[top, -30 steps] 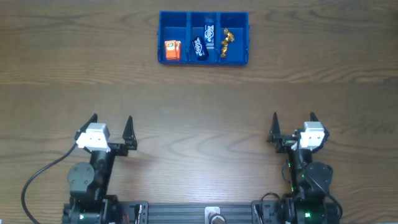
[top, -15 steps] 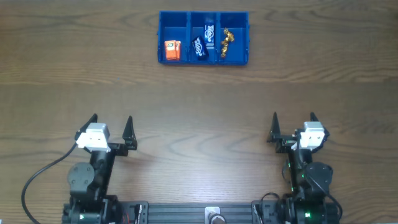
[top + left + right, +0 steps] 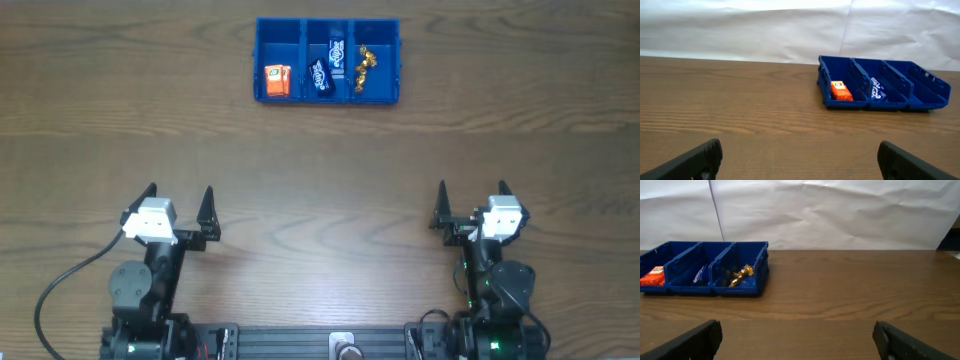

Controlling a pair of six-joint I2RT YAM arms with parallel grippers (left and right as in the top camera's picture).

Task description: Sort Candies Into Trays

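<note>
Left gripper [image 3: 178, 192] and right gripper [image 3: 472, 190]: idling near the bases, fingers spread apart, gripping nothing. Lying sorted in the blue tray [image 3: 259, 60] far across the table [image 3: 320, 200]: orange candy [image 3: 277, 80] left compartment, dark-blue wrapped candies [image 3: 327, 65] middle, gold candies [image 3: 363, 65] right. Seeing nothing loose; judging the sorting done.

The surface [image 3: 320, 170] is brown wood with visible grain and a dull sheen. The tray [image 3: 328, 99] is smooth blue plastic, slightly glossy; the gold candies [image 3: 364, 68] wear shiny foil.
</note>
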